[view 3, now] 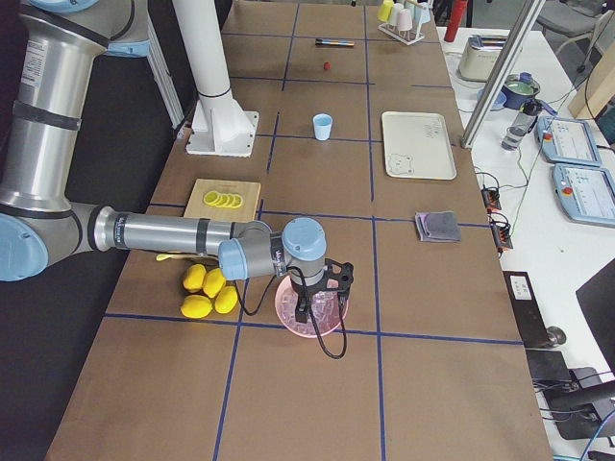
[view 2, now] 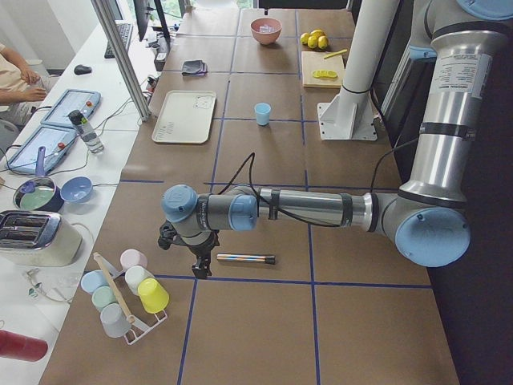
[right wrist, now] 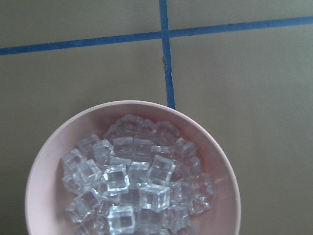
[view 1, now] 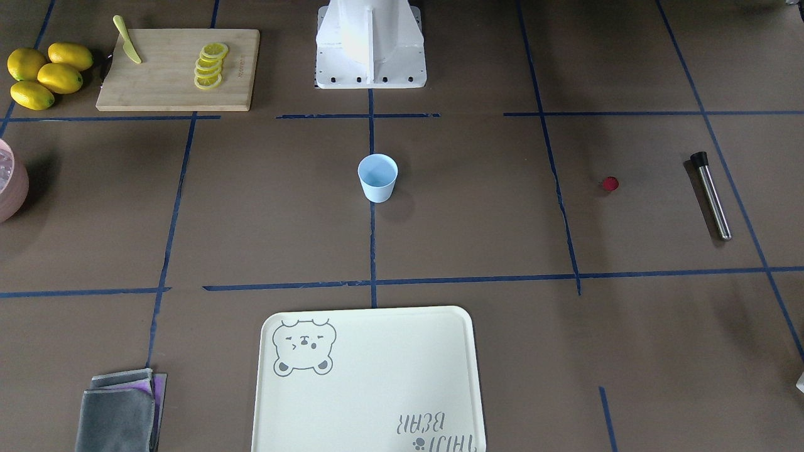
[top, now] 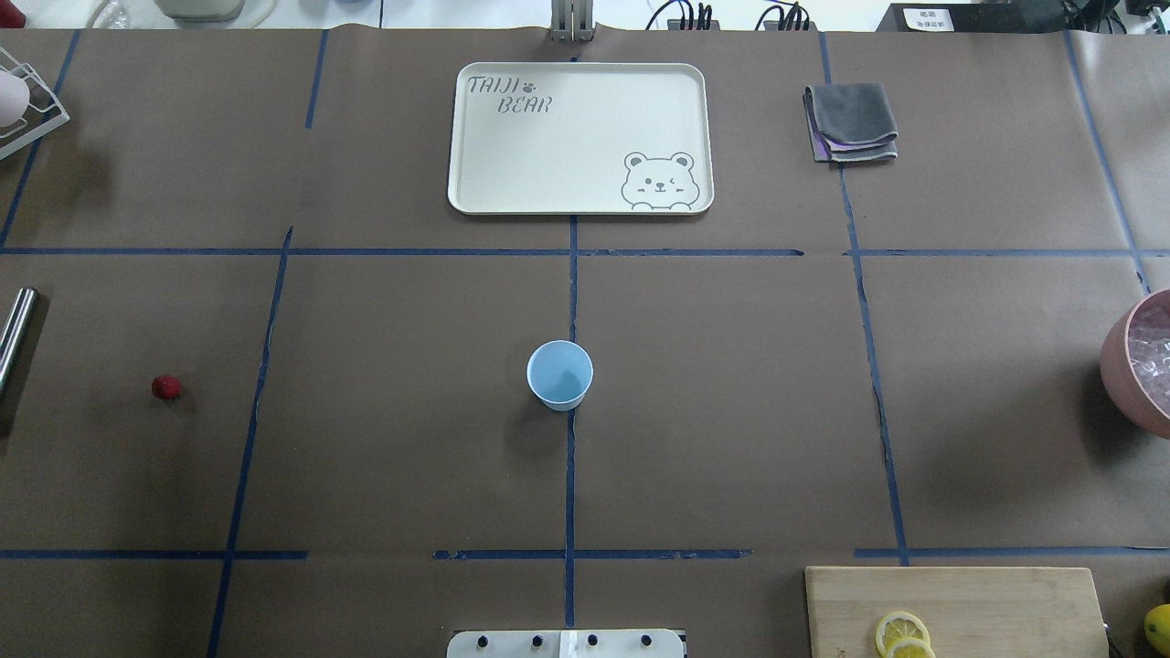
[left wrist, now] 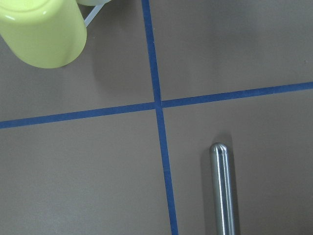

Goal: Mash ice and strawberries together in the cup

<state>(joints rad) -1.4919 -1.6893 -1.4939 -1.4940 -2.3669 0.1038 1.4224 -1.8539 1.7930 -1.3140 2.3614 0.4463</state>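
The pale-blue cup [top: 559,375] stands upright and empty at the table's middle, also in the front view [view 1: 377,177]. The small dark-red strawberry [top: 165,387] lies alone on the table to the robot's left. The ice [right wrist: 137,181] is a heap of clear lumps in the pink bowl [right wrist: 54,147] at the robot's far right. My right gripper [view 3: 322,305] hangs just above that bowl. My left gripper [view 2: 200,271] hangs by the steel muddler's [left wrist: 222,191] end. Neither wrist view shows fingers, but both grippers are open.
A cream bear tray [top: 579,137] and a folded grey cloth [top: 852,123] lie at the far side. A cutting board [view 1: 179,69] holds lemon slices and a yellow knife, with whole lemons [view 1: 47,74] beside it. A rack of coloured cups [view 2: 128,293] stands near the left gripper.
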